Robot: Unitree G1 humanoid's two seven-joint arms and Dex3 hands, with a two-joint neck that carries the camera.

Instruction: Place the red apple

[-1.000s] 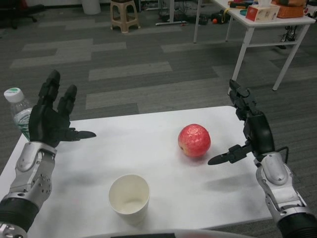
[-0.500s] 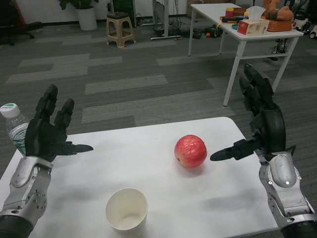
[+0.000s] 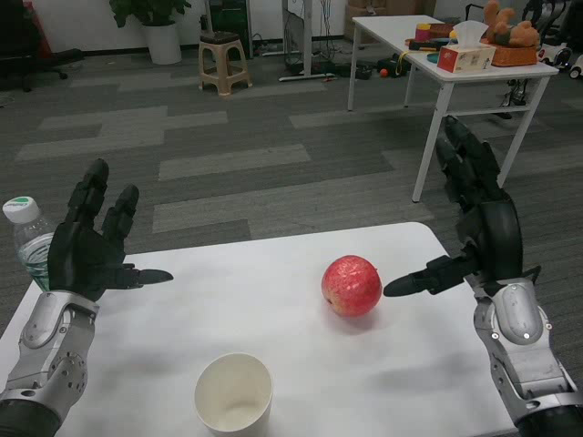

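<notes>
The red apple [image 3: 352, 285] sits on the white table [image 3: 273, 337], right of centre. My right hand [image 3: 474, 228] is raised just right of the apple with fingers spread upward and its thumb pointing toward the fruit, a small gap between them; it holds nothing. My left hand [image 3: 91, 246] is lifted over the table's left side, fingers apart and empty. A white paper cup [image 3: 234, 392] stands upright near the front edge, left of the apple.
A clear water bottle [image 3: 29, 238] with a green-and-white cap stands at the table's far left, behind my left hand. Beyond the table lie grey carpet, a stool [image 3: 225, 59] and another white table [image 3: 437, 64] with a tissue box.
The camera has tilted upward, so the whole scene sits lower in the picture. Both hands stay lifted and spread; the apple and cup have not moved on the table.
</notes>
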